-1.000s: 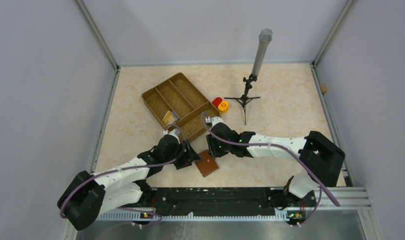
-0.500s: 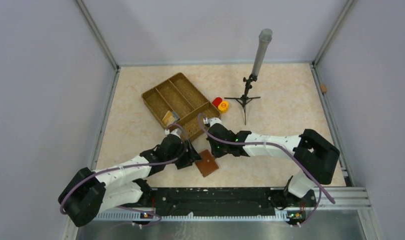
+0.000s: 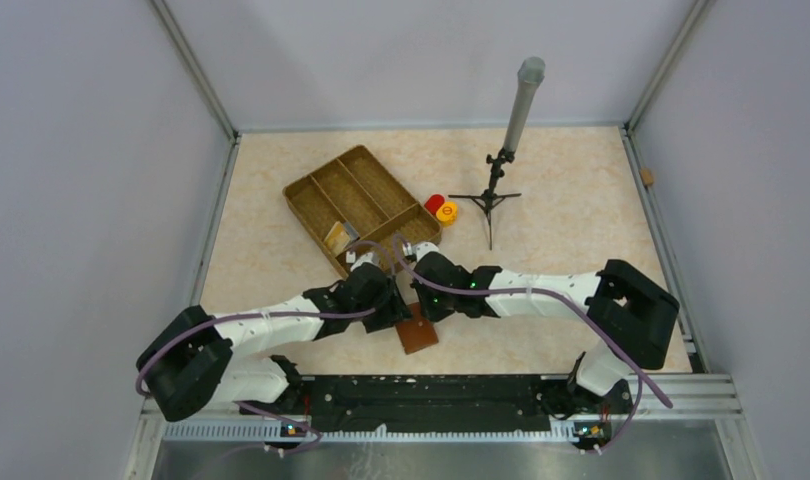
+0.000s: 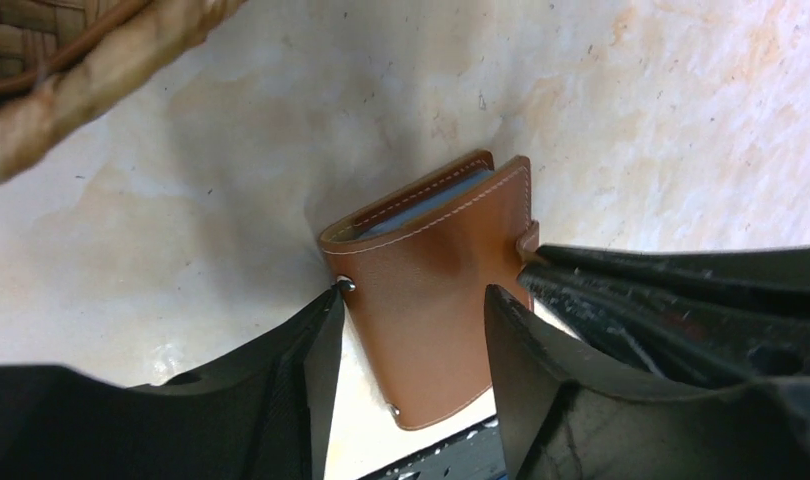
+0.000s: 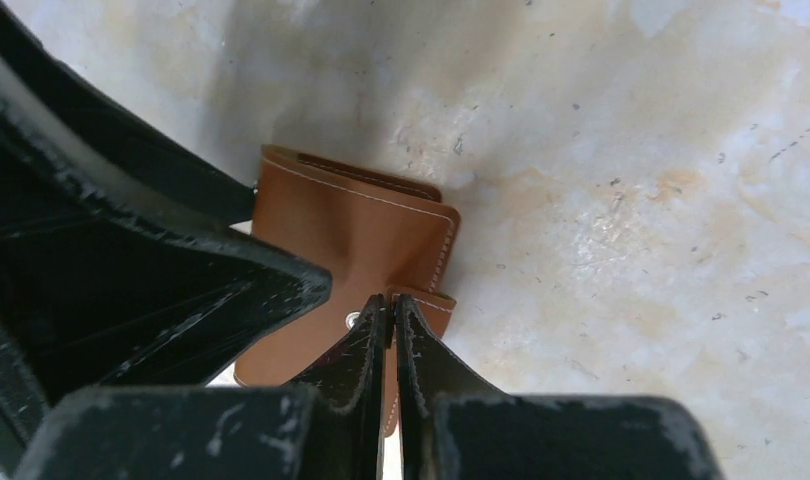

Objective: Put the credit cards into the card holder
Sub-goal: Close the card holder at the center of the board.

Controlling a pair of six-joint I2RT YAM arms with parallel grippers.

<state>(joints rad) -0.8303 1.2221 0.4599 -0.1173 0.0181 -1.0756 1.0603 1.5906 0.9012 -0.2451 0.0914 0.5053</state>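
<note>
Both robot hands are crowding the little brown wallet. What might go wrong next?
The right gripper pinches only the thin clasp tab of the card holder, so the tab may slip free. The left gripper straddles the holder right beside the right one, so their fingers may bump. A tug might drag the holder instead of opening it.

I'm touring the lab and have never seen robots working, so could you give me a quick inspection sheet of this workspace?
Surface: pale marbled table, faintly scuffed.
Job's things: brown wallet closed, flat on the table; a yellowish card lies in the wicker tray.
Clutter: red cap and orange cap by the tray; a stand holding a grey tube.
Grippers: left gripper jaws open over the wallet; right gripper jaws shut at its clasp tab.
Cables: purple cables hang in loose loops.
Surroundings: plain grey walls.
</note>
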